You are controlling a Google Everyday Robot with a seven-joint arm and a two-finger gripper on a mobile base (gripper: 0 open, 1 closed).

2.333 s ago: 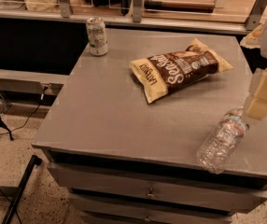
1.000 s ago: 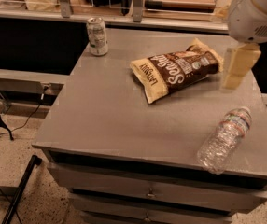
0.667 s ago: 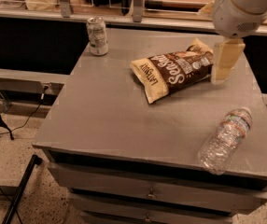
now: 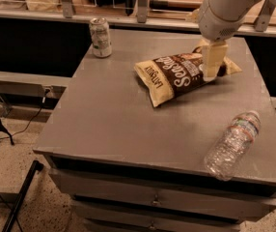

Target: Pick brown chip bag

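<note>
The brown chip bag [image 4: 179, 76] lies flat on the grey table [image 4: 114, 115], right of the middle towards the back, dark brown with white script and tan-yellow ends. My gripper [image 4: 210, 64] hangs from the white arm at the upper right. It points down over the bag's right end and covers part of it. I cannot tell whether it touches the bag.
A silver drink can [image 4: 101, 36] stands at the table's back left corner. A clear plastic bottle [image 4: 233, 143] lies near the front right edge. A shelf with racks runs behind the table. Drawers sit under the tabletop. Cables lie on the floor at the left.
The gripper has moved left from the table's right edge, past the bottle, to above the chip bag's right end. The bag, can and bottle have not moved.
</note>
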